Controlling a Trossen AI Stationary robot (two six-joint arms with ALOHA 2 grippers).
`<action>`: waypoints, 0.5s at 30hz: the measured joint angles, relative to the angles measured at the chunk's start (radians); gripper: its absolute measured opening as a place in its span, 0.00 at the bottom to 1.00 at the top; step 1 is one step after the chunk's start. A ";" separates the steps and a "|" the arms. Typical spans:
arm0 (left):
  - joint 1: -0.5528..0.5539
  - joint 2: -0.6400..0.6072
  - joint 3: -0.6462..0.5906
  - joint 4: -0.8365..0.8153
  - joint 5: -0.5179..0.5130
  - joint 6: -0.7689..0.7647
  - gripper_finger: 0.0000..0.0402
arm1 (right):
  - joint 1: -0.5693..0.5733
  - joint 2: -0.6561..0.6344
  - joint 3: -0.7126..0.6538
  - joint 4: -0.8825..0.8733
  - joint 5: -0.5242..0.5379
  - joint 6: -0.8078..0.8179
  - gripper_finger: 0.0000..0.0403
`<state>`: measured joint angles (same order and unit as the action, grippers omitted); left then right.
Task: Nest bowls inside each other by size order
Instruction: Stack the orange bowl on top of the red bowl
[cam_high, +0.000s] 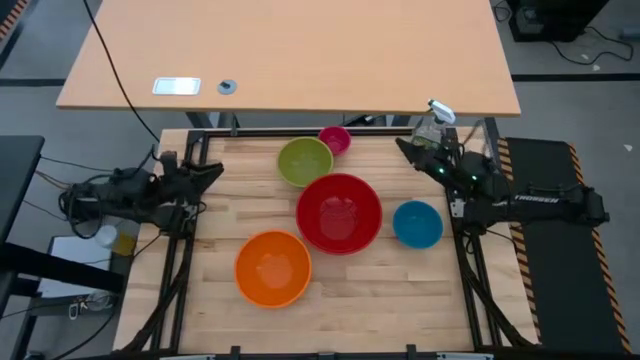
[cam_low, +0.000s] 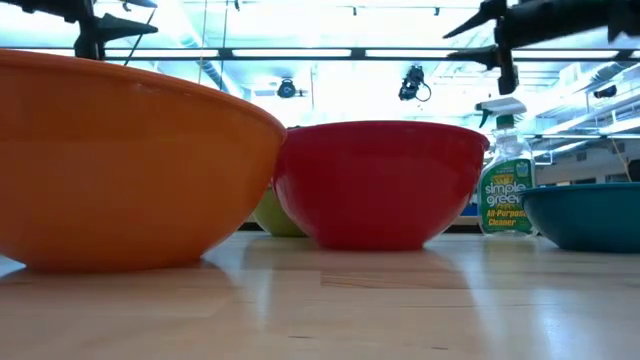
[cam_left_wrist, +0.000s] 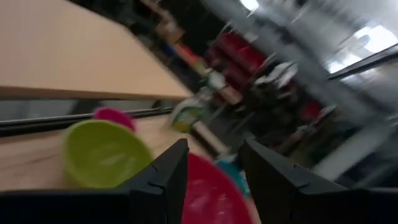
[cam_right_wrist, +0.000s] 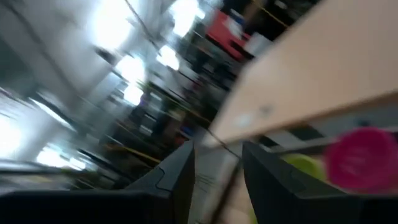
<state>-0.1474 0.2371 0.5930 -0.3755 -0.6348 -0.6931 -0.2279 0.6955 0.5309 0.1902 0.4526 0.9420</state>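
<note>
Bowls (cam_high: 339, 212) loosely scattered mid-table, left gripper (cam_high: 213, 172) and right gripper (cam_high: 406, 146) at opposite edges, fingers spread.

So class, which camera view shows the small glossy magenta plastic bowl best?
The high view: the small glossy magenta plastic bowl shows whole beside the lime green bowl. Both wrist views show it blurred; in the low view it cannot be seen.

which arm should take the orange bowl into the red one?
Left, probably. The glossy orange plastic bowl sits on the left gripper's side of the large red plastic bowl. The right gripper waits at the far right corner and would have to reach across the red bowl.
</note>
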 joint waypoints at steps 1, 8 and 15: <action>0.000 0.034 0.028 -0.031 -0.010 -0.002 0.39 | 0.000 0.023 0.044 -0.084 0.000 -0.003 0.35; 0.024 0.254 0.170 -0.196 -0.053 -0.054 0.42 | 0.003 0.211 0.363 -0.586 -0.019 -0.057 0.35; 0.113 0.371 0.239 -0.248 0.045 -0.157 0.49 | -0.035 0.429 0.590 -0.904 -0.079 -0.212 0.35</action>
<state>-0.0341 0.6085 0.8318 -0.6230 -0.5902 -0.8498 -0.2627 1.1246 1.1204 -0.7133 0.3732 0.7303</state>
